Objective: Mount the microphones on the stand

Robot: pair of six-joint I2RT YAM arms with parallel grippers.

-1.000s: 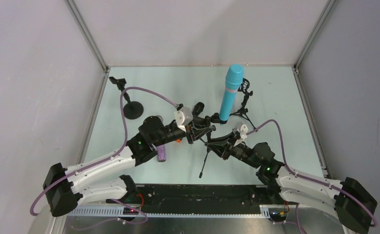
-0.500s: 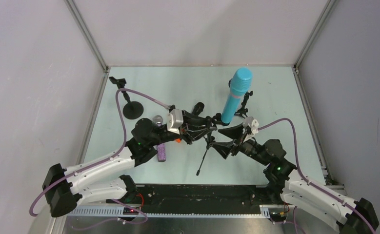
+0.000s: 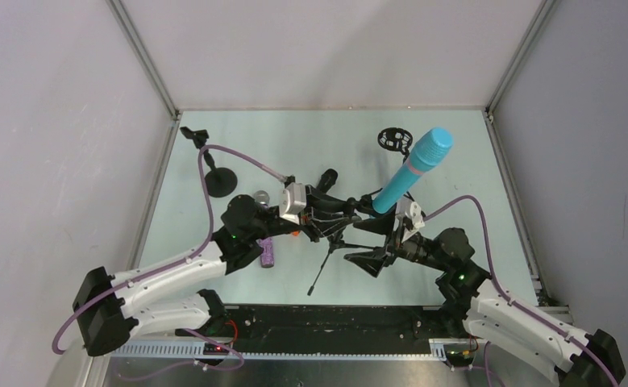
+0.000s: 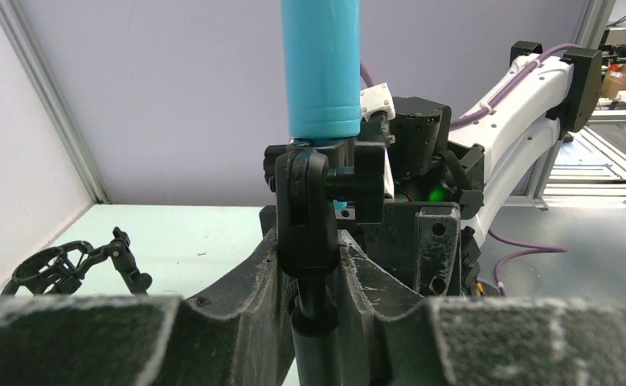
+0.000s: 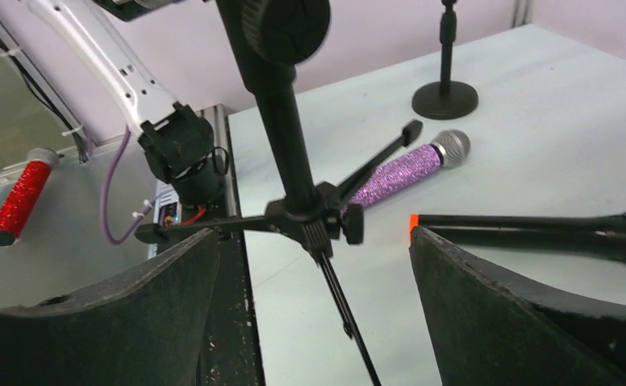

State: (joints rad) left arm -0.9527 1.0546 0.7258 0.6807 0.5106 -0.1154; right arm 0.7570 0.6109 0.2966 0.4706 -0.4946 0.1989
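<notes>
The turquoise microphone (image 3: 417, 167) sits in the clip of a black tripod stand (image 3: 328, 252) and leans to the upper right, off the table. My left gripper (image 3: 332, 219) is shut on the stand's pole just below the clip (image 4: 309, 201); the turquoise microphone (image 4: 321, 68) rises above it. My right gripper (image 3: 372, 251) stands open beside the tripod hub (image 5: 313, 221), holding nothing. The purple glitter microphone (image 5: 410, 169) and the black microphone with the orange end (image 5: 534, 233) lie on the table. In the top view the purple microphone (image 3: 267, 252) is partly under my left arm.
A round-base stand (image 3: 220, 181) with a clip on top stands at the back left. A black shock mount (image 3: 391, 139) is at the back right. A red glitter object (image 5: 20, 197) lies off the table near the arm bases.
My right gripper has opened and let go of the stand. The stand with the turquoise microphone has tilted over to the right, its legs swinging left.
</notes>
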